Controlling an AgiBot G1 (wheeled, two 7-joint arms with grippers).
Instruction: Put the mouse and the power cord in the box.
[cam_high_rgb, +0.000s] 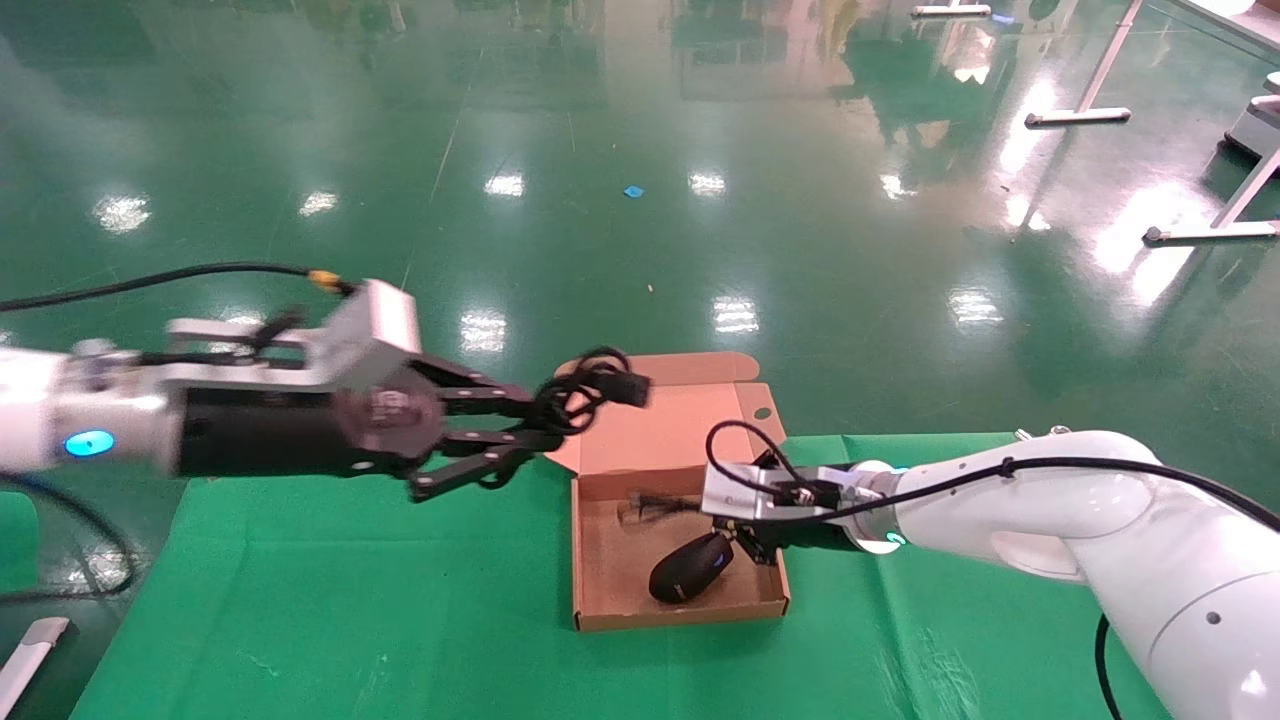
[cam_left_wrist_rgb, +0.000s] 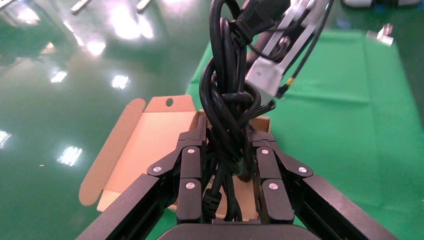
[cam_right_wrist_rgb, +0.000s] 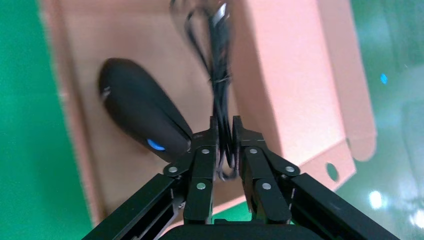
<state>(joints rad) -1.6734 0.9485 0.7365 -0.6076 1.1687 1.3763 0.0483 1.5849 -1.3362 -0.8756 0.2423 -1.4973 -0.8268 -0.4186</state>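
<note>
The brown box (cam_high_rgb: 680, 612) lies open on the green cloth, its lid (cam_high_rgb: 665, 420) folded back. The black mouse (cam_high_rgb: 690, 570) (cam_right_wrist_rgb: 140, 115) is inside the box near the front wall. My right gripper (cam_high_rgb: 745, 545) (cam_right_wrist_rgb: 225, 122) hangs over the box beside the mouse, shut on the mouse's thin wire (cam_right_wrist_rgb: 220, 65), which trails across the box floor (cam_high_rgb: 655, 505). My left gripper (cam_high_rgb: 545, 430) (cam_left_wrist_rgb: 227, 132) is in the air at the box's left rear corner, shut on the bundled power cord (cam_high_rgb: 585, 390) (cam_left_wrist_rgb: 227, 100), which is clear of the table.
A green cloth (cam_high_rgb: 350, 600) covers the table, whose far edge runs just behind the box. Beyond it is glossy green floor (cam_high_rgb: 700, 200) with white stand legs (cam_high_rgb: 1080, 115) at the far right. The right arm's wrist (cam_left_wrist_rgb: 272, 65) sits to the right of the held cord.
</note>
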